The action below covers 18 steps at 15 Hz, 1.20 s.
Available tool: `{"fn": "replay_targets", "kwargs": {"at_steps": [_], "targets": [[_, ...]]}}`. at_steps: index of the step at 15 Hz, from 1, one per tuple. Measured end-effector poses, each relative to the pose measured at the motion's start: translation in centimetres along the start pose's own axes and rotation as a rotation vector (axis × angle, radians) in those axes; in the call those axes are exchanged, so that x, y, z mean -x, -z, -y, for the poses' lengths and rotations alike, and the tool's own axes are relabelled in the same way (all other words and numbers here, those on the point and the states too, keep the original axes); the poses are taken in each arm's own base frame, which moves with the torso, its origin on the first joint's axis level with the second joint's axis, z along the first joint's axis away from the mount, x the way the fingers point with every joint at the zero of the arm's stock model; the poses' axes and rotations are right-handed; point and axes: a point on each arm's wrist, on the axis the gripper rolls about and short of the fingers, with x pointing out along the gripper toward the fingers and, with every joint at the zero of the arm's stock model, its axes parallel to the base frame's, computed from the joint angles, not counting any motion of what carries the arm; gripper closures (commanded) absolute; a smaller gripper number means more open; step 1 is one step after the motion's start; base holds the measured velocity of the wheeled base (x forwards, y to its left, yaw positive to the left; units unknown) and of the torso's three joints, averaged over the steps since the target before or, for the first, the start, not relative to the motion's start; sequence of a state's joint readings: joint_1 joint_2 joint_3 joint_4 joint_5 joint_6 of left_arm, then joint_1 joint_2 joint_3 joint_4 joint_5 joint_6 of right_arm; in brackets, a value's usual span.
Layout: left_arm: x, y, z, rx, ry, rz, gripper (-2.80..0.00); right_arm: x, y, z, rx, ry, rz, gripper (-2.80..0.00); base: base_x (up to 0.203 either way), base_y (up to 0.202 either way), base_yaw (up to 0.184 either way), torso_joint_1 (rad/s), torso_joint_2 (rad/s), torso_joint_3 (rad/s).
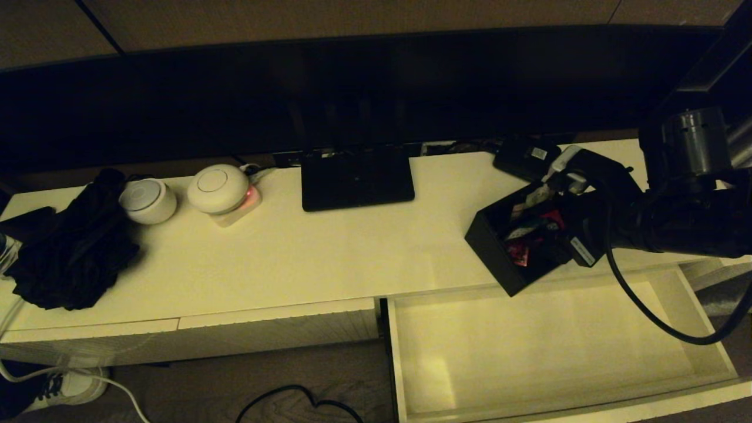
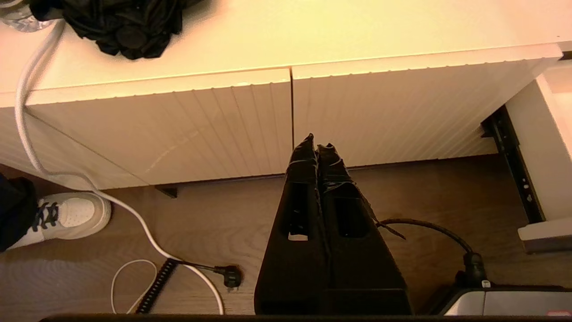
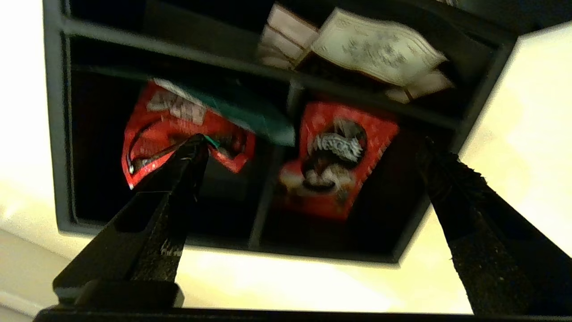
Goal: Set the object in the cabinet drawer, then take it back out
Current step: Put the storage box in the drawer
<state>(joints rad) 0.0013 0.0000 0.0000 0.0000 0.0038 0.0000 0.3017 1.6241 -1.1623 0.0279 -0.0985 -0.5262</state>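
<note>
Across the scene, a long white cabinet top, backed by a dark screen on a black stand. At five o'clock, the cabinet drawer pulled out, pale interior bare. At three o'clock, the black divided box resting on the cabinet top at its front edge, just above the drawer (red and white packets inside). Over the box, the right gripper, fingers spread wide, gripping nothing, one tip over a red packet. At nine o'clock, a black cloth heap beside two white round devices. Low before the closed drawer fronts, the left gripper, parked, fingers pressed together.
</note>
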Motion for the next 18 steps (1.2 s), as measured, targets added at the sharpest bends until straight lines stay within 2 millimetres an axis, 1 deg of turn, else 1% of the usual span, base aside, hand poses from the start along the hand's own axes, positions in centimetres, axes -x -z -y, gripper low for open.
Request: {"fn": "replay_targets", "kwargs": {"at_steps": [7,13,18], "targets": [[0.0,0.0,0.0,0.0,0.0,0.0,0.0,-1.3,-0.1,-0.1,0.004,-0.019,0.003,-2.8,0.0,0.0,0.0,0.0,0.0,0.0],[0.0,0.0,0.0,0.0,0.0,0.0,0.0,-1.7,0.2,1.2,0.015,0.021,0.025,-2.8,0.0,0.0,0.0,0.0,0.0,0.0],[0.0,0.0,0.0,0.0,0.0,0.0,0.0,-2.8,0.7,1.1,0.011,0.018,0.03,-2.8,0.0,0.0,0.0,0.0,0.0,0.0]]}}
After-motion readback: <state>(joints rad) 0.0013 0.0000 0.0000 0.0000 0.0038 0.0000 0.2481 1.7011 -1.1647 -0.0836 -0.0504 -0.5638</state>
